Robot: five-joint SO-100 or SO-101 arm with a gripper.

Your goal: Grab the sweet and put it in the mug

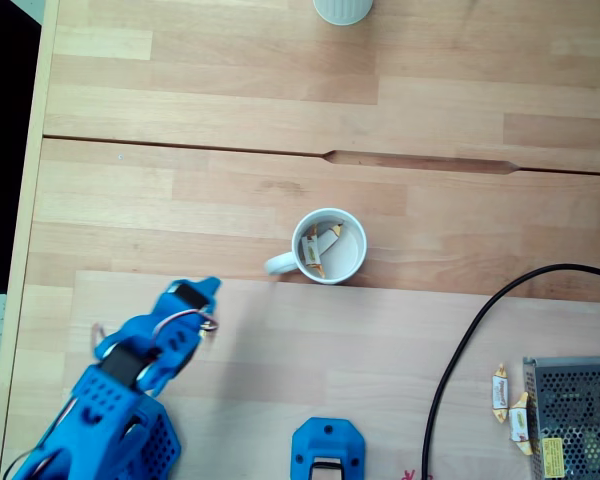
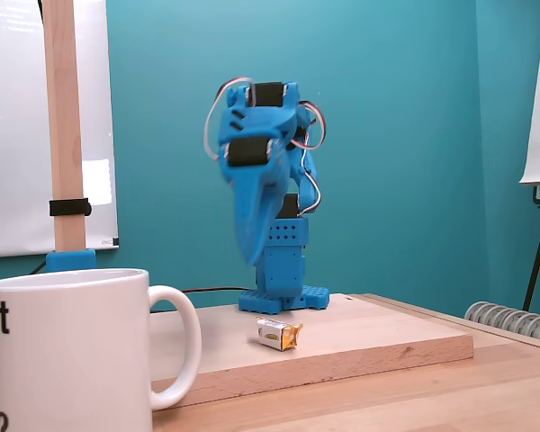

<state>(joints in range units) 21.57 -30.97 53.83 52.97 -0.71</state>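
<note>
Jaws closed, empty, on blue plastic gripper [image 2: 249,256] hanging above the board | small white ceramic mug [image 1: 330,246] at its 2 o'clock from above, wrapped yellow-ended sweets [image 1: 322,243] inside | another sweet [image 2: 278,333] below the gripper

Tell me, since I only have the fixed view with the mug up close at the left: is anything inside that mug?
Observer: Yes. Seen from above in a fixed view, the mug holds wrapped sweets, at least two.
Operator: Are there more besides the sweet on the board?
Observer: Two lie beside the mesh box at the right edge: one sweet and another sweet.
Operator: Is there any other cup?
Observer: A white cup stands at the top edge.
</note>
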